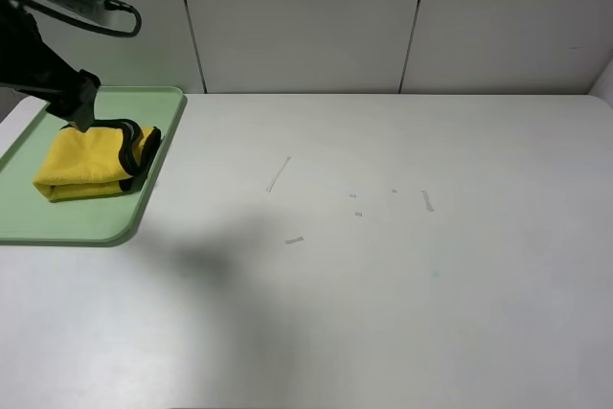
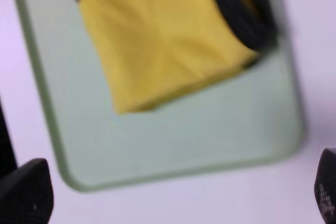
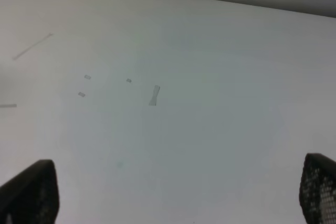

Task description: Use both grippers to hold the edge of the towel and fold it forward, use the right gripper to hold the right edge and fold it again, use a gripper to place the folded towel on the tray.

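The yellow towel with black trim lies folded on the pale green tray at the far left of the table. My left gripper is moving well above the towel's back edge. In the left wrist view it is open, its black fingertips wide apart with nothing between them, and the towel rests on the tray below. My right gripper is open over bare table and holds nothing; the exterior high view does not show it.
The white table carries a few thin tape scraps near its middle, also seen as tape scraps in the right wrist view. A panelled wall stands behind the table's back edge.
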Controlling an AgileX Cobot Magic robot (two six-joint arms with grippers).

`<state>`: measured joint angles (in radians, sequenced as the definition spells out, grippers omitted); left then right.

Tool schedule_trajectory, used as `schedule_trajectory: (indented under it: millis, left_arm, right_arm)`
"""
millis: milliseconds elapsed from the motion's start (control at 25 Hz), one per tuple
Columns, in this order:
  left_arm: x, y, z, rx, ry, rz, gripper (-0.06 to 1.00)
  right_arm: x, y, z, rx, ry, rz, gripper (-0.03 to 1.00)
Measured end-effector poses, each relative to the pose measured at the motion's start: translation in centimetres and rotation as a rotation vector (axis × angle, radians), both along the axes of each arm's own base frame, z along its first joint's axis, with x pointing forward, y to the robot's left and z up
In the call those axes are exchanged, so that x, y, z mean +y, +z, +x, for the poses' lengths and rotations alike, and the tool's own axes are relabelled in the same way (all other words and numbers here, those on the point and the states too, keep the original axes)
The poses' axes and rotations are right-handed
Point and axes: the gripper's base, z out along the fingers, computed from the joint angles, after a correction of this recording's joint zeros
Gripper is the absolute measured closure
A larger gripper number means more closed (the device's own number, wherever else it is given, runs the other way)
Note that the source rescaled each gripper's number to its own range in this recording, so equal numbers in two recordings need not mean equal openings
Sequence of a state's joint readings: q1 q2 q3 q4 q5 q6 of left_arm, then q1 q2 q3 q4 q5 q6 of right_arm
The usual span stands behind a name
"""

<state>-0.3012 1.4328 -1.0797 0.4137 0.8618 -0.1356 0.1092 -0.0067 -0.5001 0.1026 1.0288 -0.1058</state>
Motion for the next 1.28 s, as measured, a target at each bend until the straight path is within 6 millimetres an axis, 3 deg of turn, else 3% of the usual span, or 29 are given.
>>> schedule_trajectory:
  millis: [120,360,640,960,1280]
  left_arm:
    - [-0.2,1.9,-4.1,-0.032,-0.024,-0.054,-0.06]
    - [0.6,3.4,-11.4,-0.069,-0.058,-0.167,-0.06]
    - [3.0,1.6,-17.9,-0.143,-0.061,-0.255,-0.06]
    - [4.2,-1.3,-21.9,-0.185,-0.068,-0.346,-0.06]
    - [4.1,-2.1,-23.2,-0.135,-0.111,-0.390,-0.06]
  right_arm:
    - [0.0,0.0,0.0,0.000,0.000,0.000,-0.03]
    - [0.0,0.0,0.0,0.000,0.000,0.000,-0.03]
    - [0.0,0.0,0.0,0.000,0.000,0.000,-0.03]
    - [0.0,0.0,0.0,0.000,0.000,0.000,-0.03]
    - [0.0,0.0,0.0,0.000,0.000,0.000,-0.03]
